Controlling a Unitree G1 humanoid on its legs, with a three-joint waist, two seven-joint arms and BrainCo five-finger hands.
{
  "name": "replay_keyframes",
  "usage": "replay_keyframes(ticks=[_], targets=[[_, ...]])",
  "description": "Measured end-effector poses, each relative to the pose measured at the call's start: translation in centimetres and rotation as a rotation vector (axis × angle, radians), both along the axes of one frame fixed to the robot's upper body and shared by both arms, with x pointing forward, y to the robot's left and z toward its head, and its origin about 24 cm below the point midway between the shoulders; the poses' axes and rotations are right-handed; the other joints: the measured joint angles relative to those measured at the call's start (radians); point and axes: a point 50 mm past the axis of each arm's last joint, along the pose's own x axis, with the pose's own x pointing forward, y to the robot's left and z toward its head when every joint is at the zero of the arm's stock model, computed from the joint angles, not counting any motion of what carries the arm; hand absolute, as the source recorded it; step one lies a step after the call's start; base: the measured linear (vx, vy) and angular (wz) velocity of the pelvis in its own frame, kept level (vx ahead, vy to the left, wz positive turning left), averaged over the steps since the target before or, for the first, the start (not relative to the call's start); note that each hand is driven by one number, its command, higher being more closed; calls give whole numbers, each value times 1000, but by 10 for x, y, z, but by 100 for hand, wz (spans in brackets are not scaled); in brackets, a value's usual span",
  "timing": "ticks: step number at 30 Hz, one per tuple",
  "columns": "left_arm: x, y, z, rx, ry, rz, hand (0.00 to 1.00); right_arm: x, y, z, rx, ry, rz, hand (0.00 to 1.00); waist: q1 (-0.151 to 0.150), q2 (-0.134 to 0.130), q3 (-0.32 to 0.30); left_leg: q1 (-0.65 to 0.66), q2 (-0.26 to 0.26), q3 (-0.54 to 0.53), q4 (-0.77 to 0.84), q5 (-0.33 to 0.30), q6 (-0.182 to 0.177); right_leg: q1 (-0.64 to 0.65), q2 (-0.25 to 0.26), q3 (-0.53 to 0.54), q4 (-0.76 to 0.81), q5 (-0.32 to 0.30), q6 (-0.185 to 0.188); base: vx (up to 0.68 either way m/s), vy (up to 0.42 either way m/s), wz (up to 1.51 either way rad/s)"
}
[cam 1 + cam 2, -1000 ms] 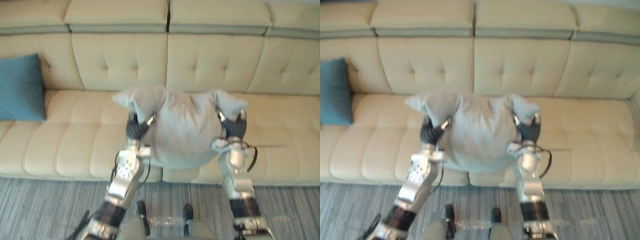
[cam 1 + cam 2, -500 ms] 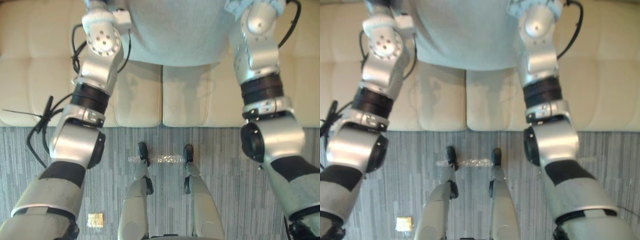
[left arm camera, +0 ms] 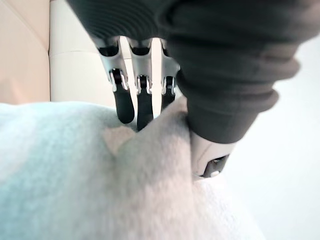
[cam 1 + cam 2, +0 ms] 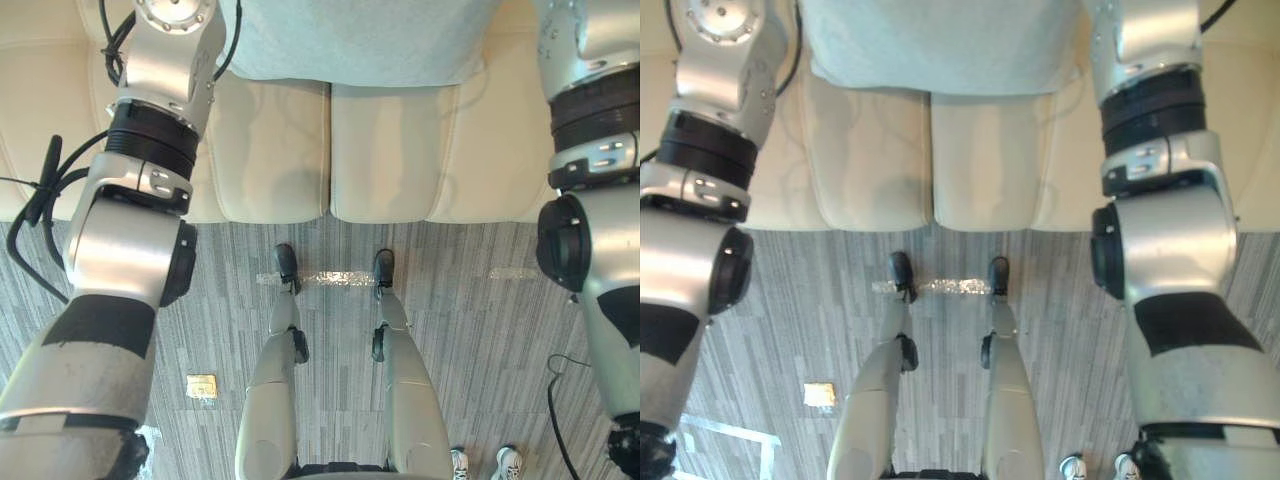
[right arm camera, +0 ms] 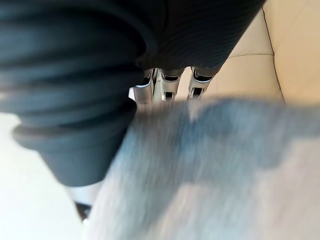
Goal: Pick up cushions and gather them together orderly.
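A pale grey cushion (image 4: 350, 40) hangs at the top edge of the eye views, over the cream sofa's seat (image 4: 380, 160), between my two forearms. In the left wrist view my left hand (image 3: 124, 107) has its dark fingertips against one side of a raised corner of the cushion (image 3: 75, 175) and its thumb on the other side, letting it go. In the right wrist view my right hand (image 5: 167, 85) reaches behind the blurred grey cushion (image 5: 225, 165), which covers its fingertips.
The sofa's front edge meets grey striped carpet (image 4: 470, 330) just ahead of me. A small yellow square (image 4: 202, 386) lies on the carpet at my lower left. A person's white shoes (image 4: 505, 462) stand at the lower right.
The camera has tipped down, so the sofa back and the blue cushion have left the picture. The grey cushion stays between my arms.
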Motion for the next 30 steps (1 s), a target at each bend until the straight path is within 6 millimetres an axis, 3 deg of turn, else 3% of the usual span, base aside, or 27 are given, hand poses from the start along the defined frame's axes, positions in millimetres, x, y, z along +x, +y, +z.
replay_keyframes(ticks=[2, 4, 7, 8, 9, 12, 14, 16, 17, 19, 20, 21, 24, 25, 27, 29, 30], targets=[[4, 12, -18, -29, 33, -3, 0, 4, -25, -19, 98, 25, 14, 0, 2, 0, 0, 31, 0, -6, 1, 0, 0, 4, -3, -2, 68, -32, -3, 41, 24, 15], [7, 45, -50, -116, 83, 31, 0, 1, -61, -50, 187, 32, 4, 0, 4, 0, 0, 86, -3, -8, 1, 0, 0, 38, -4, 7, 121, -66, 5, 47, 5, 18], [2, 72, -76, -183, 101, 54, 0, -4, -87, -80, 230, 51, -11, 0, 5, 0, 0, 133, -2, -9, 1, -1, -1, 72, -4, 10, 153, -81, 4, 36, -25, 10], [-3, 84, -93, -210, 110, 58, 0, -7, -101, -103, 254, 77, -17, 0, 6, -1, 0, 168, -1, -9, 1, -1, -1, 101, -2, 11, 169, -85, 5, 30, -45, 6], [-5, 86, -97, -211, 112, 57, 0, -7, -103, -109, 257, 85, -13, 0, 6, -1, 0, 177, 0, -9, 1, -1, -1, 108, -1, 12, 173, -86, 5, 25, -65, 5], [-23, 91, -134, -163, 125, 23, 0, -29, -122, -164, 224, 139, -40, 0, 6, -3, -3, 262, -2, -27, 1, -14, -17, 191, 0, 12, 198, -119, 8, 4, -72, 15], [-30, 90, -155, -148, 159, 18, 0, -40, -128, -191, 240, 168, -53, 0, 6, -12, -22, 283, -3, -31, 0, -38, -31, 216, -1, 12, 199, -156, 4, -2, -49, 14], [-38, 85, -204, -145, 276, -1, 0, -52, -126, -238, 271, 250, -50, 0, 4, -23, -59, 295, -11, -41, -2, -65, -38, 236, -4, 8, 199, -209, -2, -44, -53, 17], [-39, 83, -216, -146, 309, -5, 0, -53, -124, -249, 277, 277, -42, 0, 5, -23, -61, 300, -9, -47, -2, -65, -37, 243, -2, 7, 198, -209, -2, -62, -61, 13], [-54, 64, -291, -169, 544, -52, 0, -67, -110, -315, 332, 457, -20, 0, 8, -24, -75, 354, -3, -52, -2, -77, -40, 303, 4, -2, 196, -221, -7, -43, -47, 9], [-64, 57, -318, -158, 642, -71, 0, -77, -104, -341, 349, 533, -18, 0, 11, -28, -101, 361, -1, -52, -3, -78, -41, 311, 5, -5, 196, -223, -8, -20, -28, 8], [-70, 53, -332, -158, 691, -82, 0, -83, -101, -354, 355, 578, -21, 0, 11, -28, -118, 362, 0, -53, -3, -80, -41, 313, 6, -9, 195, -224, -9, 16, -35, 6], [-107, 33, -397, -126, 944, -146, 0, -123, -88, -420, 380, 834, -47, 0, 22, -30, -189, 416, 5, -55, -9, -87, -46, 376, 9, -18, 173, -228, -11, 42, -31, 3], [-114, 31, -408, -123, 989, -152, 0, -130, -86, -430, 393, 873, -48, 0, 23, -31, -202, 428, 4, -55, -9, -91, -43, 388, 9, -19, 169, -232, -11, 0, 0, 0], [-138, 28, -450, -130, 1175, -164, 0, -155, -75, -470, 423, 1049, -41, 0, 22, -33, -261, 471, 6, -53, -9, -104, -45, 439, 9, -24, 145, -238, -7, 33, -22, -2], [-155, 26, -473, -142, 1283, -163, 0, -169, -67, -491, 430, 1159, -29, 0, 22, -35, -296, 491, 8, -52, -10, -110, -49, 467, 9, -27, 129, -241, -3, 50, -16, -1], [-174, 24, -497, -177, 1403, -157, 0, -183, -57, -515, 481, 1264, -8, 0, 21, -37, -324, 521, 10, -52, -11, -120, -51, 506, 10, -32, 110, -241, -2, 66, -12, 0]])
